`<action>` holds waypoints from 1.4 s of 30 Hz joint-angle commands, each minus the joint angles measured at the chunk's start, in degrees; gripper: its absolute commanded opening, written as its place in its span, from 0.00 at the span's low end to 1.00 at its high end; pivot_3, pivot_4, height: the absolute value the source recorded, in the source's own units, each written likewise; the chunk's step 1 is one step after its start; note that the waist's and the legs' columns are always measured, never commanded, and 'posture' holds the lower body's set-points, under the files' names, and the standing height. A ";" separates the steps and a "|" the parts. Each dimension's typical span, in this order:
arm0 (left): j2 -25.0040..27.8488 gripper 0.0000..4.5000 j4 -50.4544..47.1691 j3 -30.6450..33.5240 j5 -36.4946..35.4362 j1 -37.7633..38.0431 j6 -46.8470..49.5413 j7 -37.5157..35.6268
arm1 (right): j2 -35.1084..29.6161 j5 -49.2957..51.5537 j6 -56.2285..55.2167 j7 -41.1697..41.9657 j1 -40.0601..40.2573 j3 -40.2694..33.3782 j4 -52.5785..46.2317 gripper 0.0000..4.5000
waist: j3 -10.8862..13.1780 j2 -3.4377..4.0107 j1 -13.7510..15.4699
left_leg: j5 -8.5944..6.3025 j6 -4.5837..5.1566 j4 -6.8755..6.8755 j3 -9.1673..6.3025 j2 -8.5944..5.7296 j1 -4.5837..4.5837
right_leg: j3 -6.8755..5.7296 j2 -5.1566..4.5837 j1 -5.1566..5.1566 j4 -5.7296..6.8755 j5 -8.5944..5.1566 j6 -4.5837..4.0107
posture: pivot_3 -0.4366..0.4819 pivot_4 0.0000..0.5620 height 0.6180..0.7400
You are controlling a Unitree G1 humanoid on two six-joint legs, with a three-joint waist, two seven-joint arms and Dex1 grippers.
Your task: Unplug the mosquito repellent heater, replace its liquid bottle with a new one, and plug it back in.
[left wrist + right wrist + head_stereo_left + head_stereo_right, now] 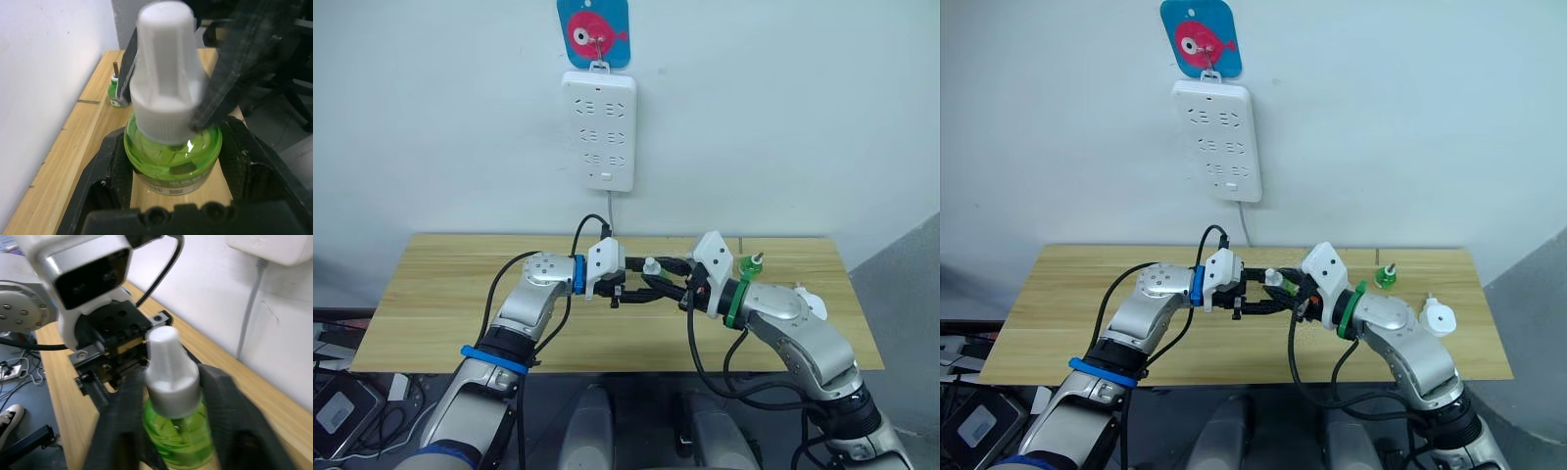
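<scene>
Head views, arms: both forearms reach in over the front of the wooden desk (pixel 440 294) and meet at its middle
Head views, left pincer (pixel 628 290): black fingers point toward the right arm, closed on the new bottle (pixel 651 266), whose white cap stands up between the two wrists
Head views, right pincer (pixel 1285 296): fingers come in from the other side onto the same bottle
Head views, mosquito repellent heater (pixel 1438 317): white, lying on the desk just beside the right forearm, toward the desk's right end
Head views, old bottle (pixel 1386 275): small, green, upright near the back edge, close to the heater
Head views, power strip (pixel 598 130): white, hanging on the wall above the desk under a blue and pink hook plate (pixel 593 32), sockets bare, cord running down
Left wrist view: left pincer's fingers (pixel 105 166) clasp the green base of the new bottle; the right pincer's dark fingers pinch the white cap from either side; the old bottle stands further back on the desk by the wall
Right wrist view: right pincer's fingers (pixel 122 416) flank the cap and neck, touching; the left pincer's white housing sits just behind
</scene>
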 commanded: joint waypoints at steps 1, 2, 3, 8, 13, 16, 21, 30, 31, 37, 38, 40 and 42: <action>0.28 0.51 -3.18 0.19 -0.40 1.37 0.07 -0.70 | -0.61 0.93 -2.80 2.22 -0.68 -0.85 -2.09 0.24 | 0.00 0.00 -0.04 | 0.00 0.00 -0.01 0.01 0.00 0.00 | 0.01 0.00 0.00 -0.01 0.00 0.00 | 0.68 0.42 1.00; 0.29 0.51 -3.39 0.14 -0.37 1.57 0.16 -0.69 | -1.00 0.82 -3.12 2.75 -0.70 -0.77 -2.18 0.24 | 0.00 0.00 -0.04 | 0.00 0.00 -0.01 0.01 0.00 0.00 | 0.01 0.00 0.00 -0.02 0.00 0.00 | 0.68 0.42 1.00; 0.38 0.51 -3.75 0.02 -0.36 1.95 0.21 -0.82 | -1.65 0.82 -3.44 3.68 -0.73 -0.44 -2.49 0.24 | 0.00 0.00 -0.04 | 0.00 0.00 -0.02 0.00 0.00 0.00 | 0.00 0.00 0.00 -0.02 0.00 0.00 | 0.68 0.42 1.00; 2.00 0.51 -8.96 -1.83 -2.11 4.22 1.06 -6.24 | -4.15 4.20 -3.24 12.37 -4.25 1.46 -3.30 0.24 | 0.03 0.02 -0.04 | 0.00 0.00 -0.02 0.01 0.01 0.00 | 0.02 0.00 -0.01 -0.02 0.00 0.00 | 0.70 0.44 1.00; 5.39 0.51 -13.47 -6.05 -2.71 6.06 -2.08 -16.40 | -5.68 9.98 -4.35 30.51 -12.69 4.35 4.07 0.24 | 0.03 0.03 0.02 | 0.00 0.00 -0.03 0.00 0.06 0.03 | 0.00 0.03 0.00 0.00 -0.02 -0.05 | 0.76 0.44 1.00; 6.51 0.51 -15.16 -7.88 -3.26 6.21 -3.26 -20.72 | -6.18 9.35 -7.03 39.35 -15.89 7.27 8.53 0.24 | 0.04 0.04 0.41 | -0.01 0.01 -0.06 0.00 0.05 0.03 | -0.03 0.03 -0.01 -0.02 -0.07 -0.12 | 0.79 0.44 1.00; 7.27 0.51 -12.76 -8.02 -2.86 4.55 -5.39 -21.67 | -8.17 5.98 -12.40 44.71 -16.94 7.10 14.18 0.40 | 0.08 0.06 1.43 | -0.02 0.03 -0.17 -0.04 0.05 -0.03 | -0.09 0.03 -0.01 -0.20 -0.08 -0.13 | 0.79 0.46 1.00; 3.75 0.51 -1.91 -2.32 -0.20 1.61 -7.32 -11.89 | -19.19 6.87 -8.74 35.51 -5.10 -5.20 5.82 0.99 | 0.09 0.08 1.81 | -0.03 0.03 -0.16 -0.01 0.00 -0.11 | -0.05 -0.04 0.00 -0.39 -0.07 -0.10 | 0.70 0.45 1.00; 3.18 0.51 -1.14 -1.68 0.23 1.44 -7.18 -9.95 | -18.99 6.81 -7.51 32.68 -3.23 -6.37 3.73 0.99 | 0.10 0.07 1.70 | -0.03 0.03 -0.18 -0.02 0.02 -0.11 | -0.06 -0.03 0.00 -0.39 -0.07 -0.10 | 0.69 0.44 1.00; 1.06 0.51 -2.17 -0.24 1.12 2.45 -4.30 -2.42 | -11.16 4.14 -1.38 14.45 1.55 -6.63 -4.82 0.99 | 0.09 0.08 0.12 | -0.02 0.02 -0.23 -0.06 0.07 -0.08 | -0.06 0.03 -0.04 -0.29 -0.07 -0.10 | 0.68 0.44 1.00; 0.84 0.51 -2.75 -0.26 1.11 2.77 -3.71 -1.52 | -8.99 2.97 -0.80 11.14 1.50 -5.66 -5.45 0.99 | 0.09 0.08 -0.14 | -0.02 0.02 -0.22 -0.05 0.08 -0.06 | -0.05 0.03 -0.03 -0.28 -0.07 -0.10 | 0.68 0.44 1.00; 0.71 0.51 -3.67 -0.37 1.01 3.17 -2.86 -0.62 | -6.37 1.05 -0.39 7.48 1.31 -3.97 -5.86 0.99 | 0.09 0.08 -0.31 | -0.02 0.02 -0.22 -0.04 0.06 -0.05 | -0.02 0.03 -0.04 -0.24 -0.07 -0.10 | 0.67 0.44 1.00; 0.73 0.51 -4.34 -0.67 1.03 3.32 -2.40 -0.41 | -3.49 -1.44 -0.69 4.00 0.61 -1.65 -4.65 0.99 | 0.09 0.08 -0.42 | -0.02 0.02 -0.22 -0.03 0.05 -0.06 | -0.02 0.03 -0.04 -0.24 -0.07 -0.10 | 0.67 0.43 1.00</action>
